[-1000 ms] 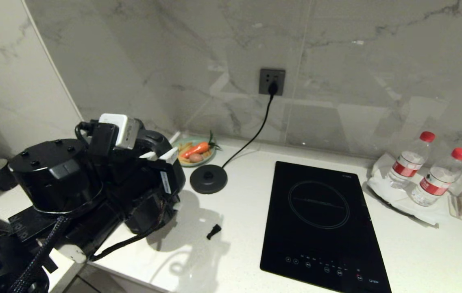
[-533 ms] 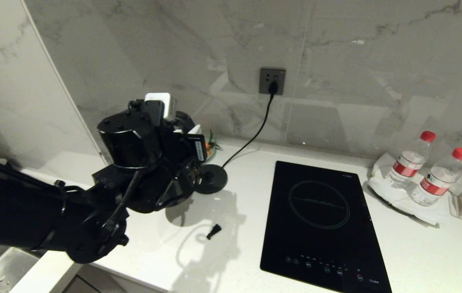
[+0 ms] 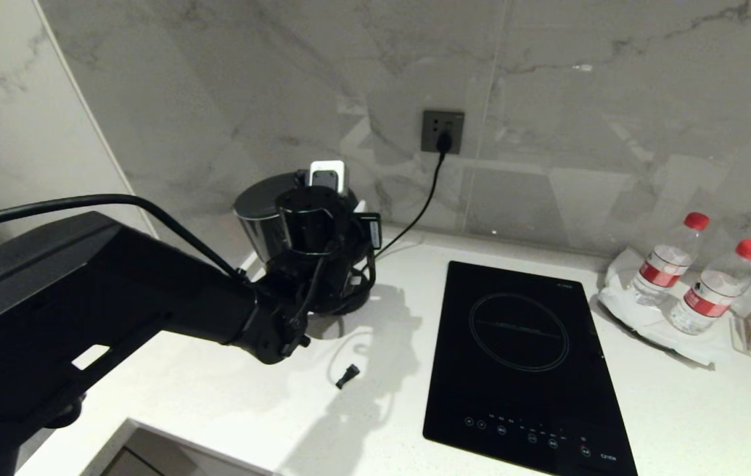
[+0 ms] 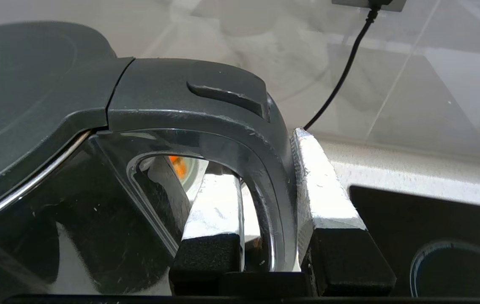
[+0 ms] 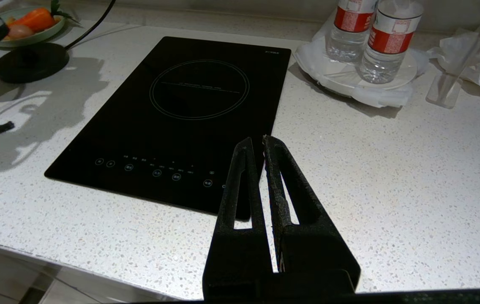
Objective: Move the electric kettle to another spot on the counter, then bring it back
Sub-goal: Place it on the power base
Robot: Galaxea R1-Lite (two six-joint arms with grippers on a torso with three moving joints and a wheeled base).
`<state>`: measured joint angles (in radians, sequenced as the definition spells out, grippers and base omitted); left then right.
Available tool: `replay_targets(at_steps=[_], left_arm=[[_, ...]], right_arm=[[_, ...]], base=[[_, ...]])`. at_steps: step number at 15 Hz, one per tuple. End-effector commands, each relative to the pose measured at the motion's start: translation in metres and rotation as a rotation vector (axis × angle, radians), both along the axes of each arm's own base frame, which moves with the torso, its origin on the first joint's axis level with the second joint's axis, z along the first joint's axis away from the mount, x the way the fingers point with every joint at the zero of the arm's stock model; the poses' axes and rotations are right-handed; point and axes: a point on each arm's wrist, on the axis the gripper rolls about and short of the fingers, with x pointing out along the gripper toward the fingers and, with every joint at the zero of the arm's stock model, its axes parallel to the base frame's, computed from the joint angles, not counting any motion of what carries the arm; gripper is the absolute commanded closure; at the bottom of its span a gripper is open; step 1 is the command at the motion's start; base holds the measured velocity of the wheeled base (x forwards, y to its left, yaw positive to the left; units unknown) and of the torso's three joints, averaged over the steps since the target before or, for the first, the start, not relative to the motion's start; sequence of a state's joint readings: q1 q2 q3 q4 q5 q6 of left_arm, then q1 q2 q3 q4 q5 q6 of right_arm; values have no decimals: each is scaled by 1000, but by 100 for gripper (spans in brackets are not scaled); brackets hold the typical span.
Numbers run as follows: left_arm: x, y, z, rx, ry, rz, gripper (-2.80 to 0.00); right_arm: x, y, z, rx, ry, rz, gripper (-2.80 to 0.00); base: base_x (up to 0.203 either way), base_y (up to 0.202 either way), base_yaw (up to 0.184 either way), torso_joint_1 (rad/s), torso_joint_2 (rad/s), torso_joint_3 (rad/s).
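One left tool clenches the electric kettle's handle between its fingers.

Honestly not much I can actually read here. The induction hob has a tiny white brand mark in its far corner plus a row of little touch-control icons along the near edge, all too small for me to make out. The two water bottles wear red and white labels, but the print is unreadable. No legible numbers or signs anywhere else.
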<state>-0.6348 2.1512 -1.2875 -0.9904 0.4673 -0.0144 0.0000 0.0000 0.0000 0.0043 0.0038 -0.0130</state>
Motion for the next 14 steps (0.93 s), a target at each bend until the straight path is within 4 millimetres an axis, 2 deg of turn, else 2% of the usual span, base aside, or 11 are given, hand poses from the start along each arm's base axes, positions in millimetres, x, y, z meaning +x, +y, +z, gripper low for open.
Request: replay_targets(at_steps=[1,8,11,14], left_arm=[[13,-17,-13,20,28,-5,0],[30,-49,-31,36,26,-26,0],[44,-61,-44,46,20,-2,0],[56,-67,-48,63,-8,9,0]], right_arm=[[0,0,0,-1,0,1,0],[0,0,0,-1,0,1,0],[0,0,0,-1,0,1,0],[0,0,0,-1,0,1,0]], base=[[0,0,0,0,0,0],[0,0,0,0,0,0],[0,0,0,0,0,0],[0,0,0,0,0,0]])
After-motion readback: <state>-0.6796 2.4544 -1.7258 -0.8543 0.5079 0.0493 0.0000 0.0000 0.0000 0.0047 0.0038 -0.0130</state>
